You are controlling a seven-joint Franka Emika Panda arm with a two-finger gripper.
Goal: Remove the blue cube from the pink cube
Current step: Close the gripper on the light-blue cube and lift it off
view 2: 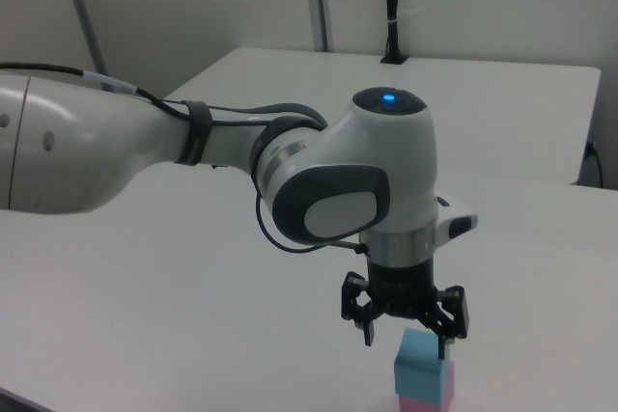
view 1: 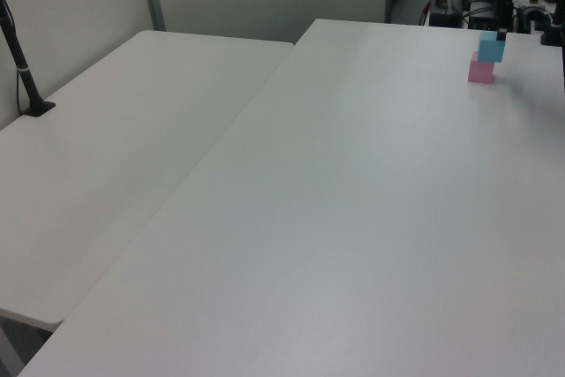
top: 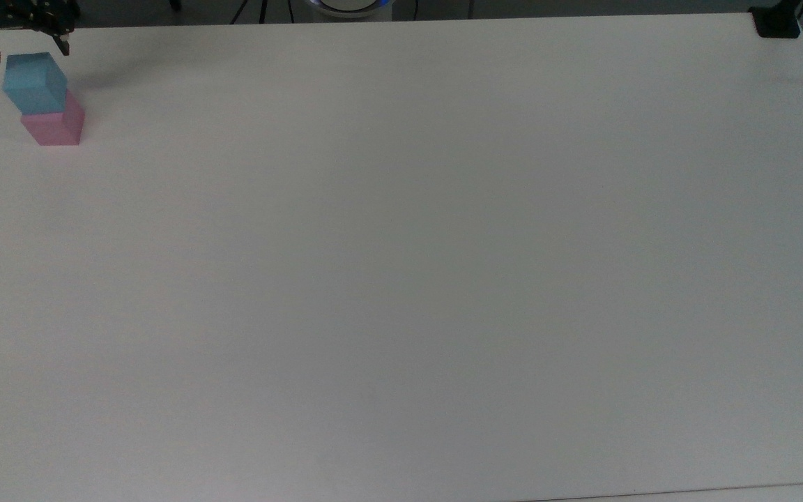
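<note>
The blue cube (top: 34, 82) sits on top of the pink cube (top: 53, 127) near the far left corner of the white table (top: 401, 265) in the top view. My gripper (top: 25, 47) hangs open just over the blue cube, one finger on each side of its top. In the right view the gripper (view 2: 407, 344) points straight down, its fingertips (view 2: 368, 338) level with the top of the blue cube (view 2: 421, 364), and the pink cube (view 2: 425, 400) lies beneath. In the left view the blue cube (view 1: 492, 47) and pink cube (view 1: 481, 72) stand at the far right.
A black clamp (top: 776, 24) sits on the table's far right corner in the top view. A second white table (view 1: 106, 139) adjoins on the left view's left, with a black post (view 1: 25, 72) on it. The white arm (view 2: 145, 151) reaches in from the right view's left.
</note>
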